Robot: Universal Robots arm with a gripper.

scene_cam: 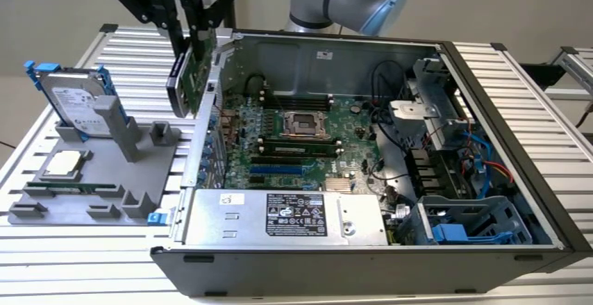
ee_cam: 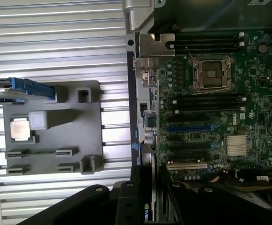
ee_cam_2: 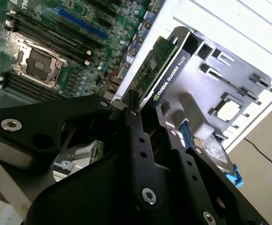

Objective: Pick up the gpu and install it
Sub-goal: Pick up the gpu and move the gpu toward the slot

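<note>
The gpu hangs on edge in the air over the open computer case's wall on the exterior view's left. Its green board and black shroud show in the second wrist view, and its edge shows in the first wrist view. My black gripper is shut on its upper part, with fingers on both faces. Below it, inside the case, lies the green motherboard with a blue expansion slot and a white one.
A grey fixture on the exterior view's left holds an upright hard drive, a processor chip and a memory stick. The silver power supply, drive cages and cables crowd the case.
</note>
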